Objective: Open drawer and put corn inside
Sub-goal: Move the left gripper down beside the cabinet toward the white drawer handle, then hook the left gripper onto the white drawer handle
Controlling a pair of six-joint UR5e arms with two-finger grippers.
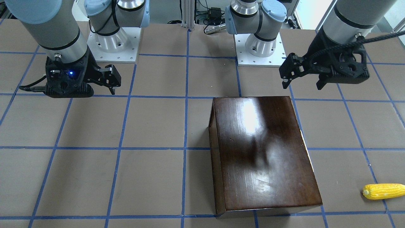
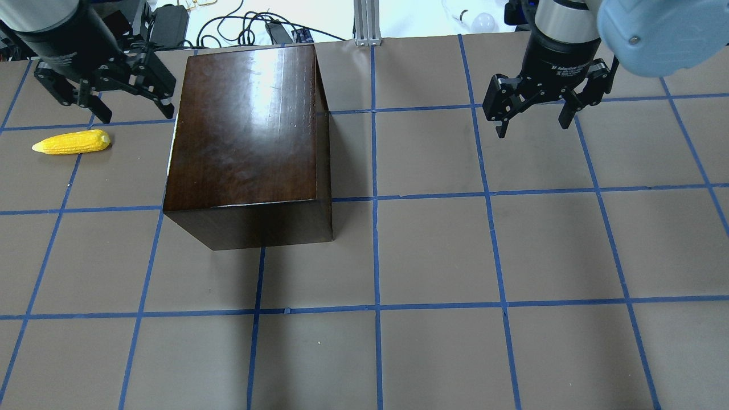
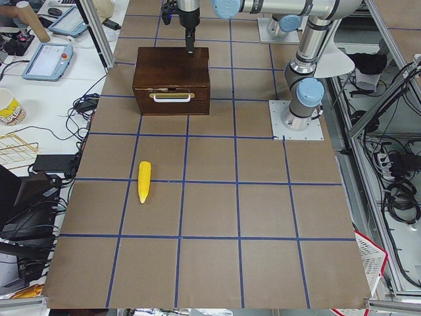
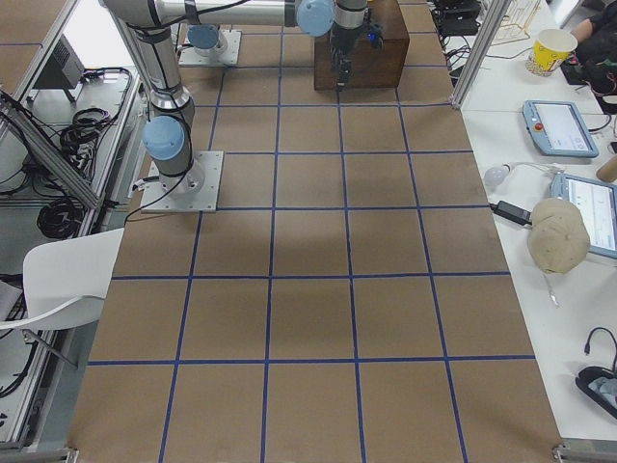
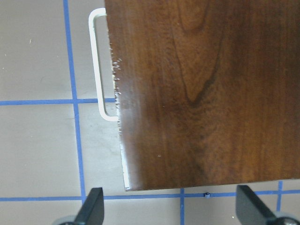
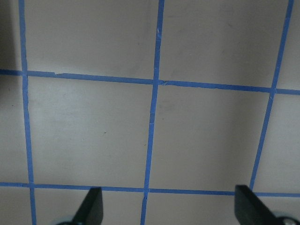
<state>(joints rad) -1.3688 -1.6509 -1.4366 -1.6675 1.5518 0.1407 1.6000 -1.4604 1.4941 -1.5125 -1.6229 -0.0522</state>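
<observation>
Hanging with jaws spread wide and empty, the left gripper (image 2: 136,114) should probably pinch the stiff, smooth-looking handle (image 5: 96,61) of the drawer (image 3: 168,106), well below it, at mid-length.

Overhead and front cameras face each other, sharing cabinet (image 2: 245,131) and corn (image 2: 71,142); wrist cameras look straight down.

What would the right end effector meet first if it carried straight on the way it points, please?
Most likely only the table: the right end effector points down, and its wrist view shows just bare taped surface beneath.
</observation>
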